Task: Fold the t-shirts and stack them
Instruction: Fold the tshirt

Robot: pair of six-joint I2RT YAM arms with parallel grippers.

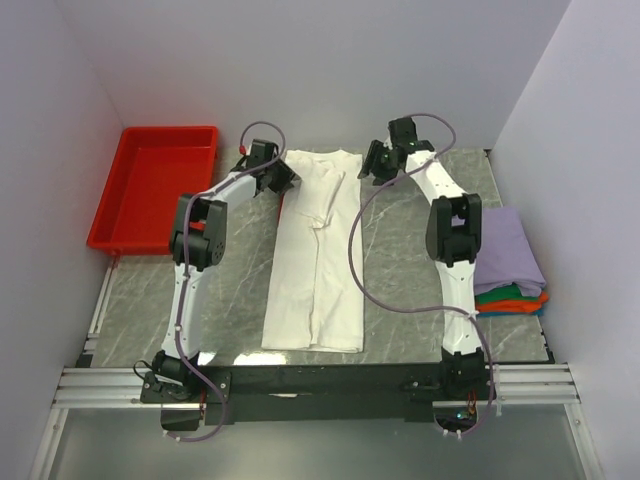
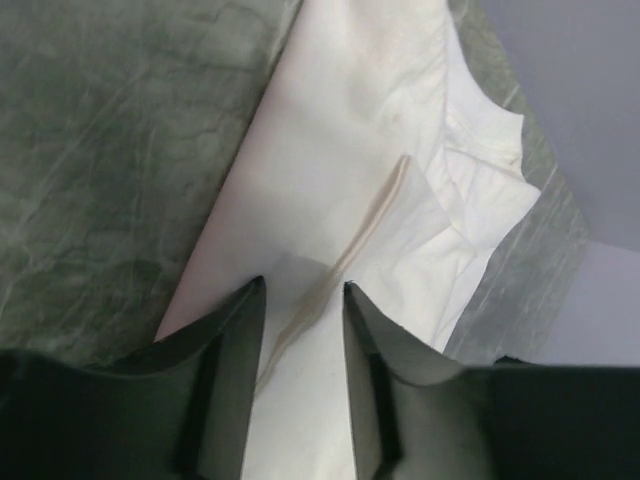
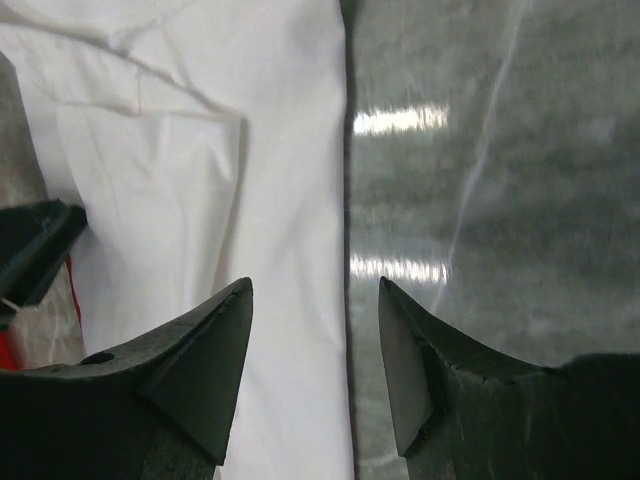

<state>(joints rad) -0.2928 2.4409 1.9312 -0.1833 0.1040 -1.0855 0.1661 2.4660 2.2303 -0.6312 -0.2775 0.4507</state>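
Note:
A large white t-shirt [image 1: 315,250] lies on the table, folded lengthwise into a long strip with its collar end at the far side. My left gripper [image 1: 283,178] hovers at its far-left corner, jaws apart, with the folded sleeve [image 2: 400,210] lying flat under the gap [image 2: 303,290]. My right gripper [image 1: 375,162] is open at the far-right side, straddling the shirt's straight right edge [image 3: 340,200]; its gap [image 3: 315,285] holds nothing. At the right edge sits a stack of folded t-shirts [image 1: 510,265], lavender on top with green, orange and teal beneath.
A red plastic tray [image 1: 150,185] stands at the far left, partly off the grey marble table [image 1: 230,290]. White walls close in on the left, far and right sides. Purple cables hang from both arms over the table.

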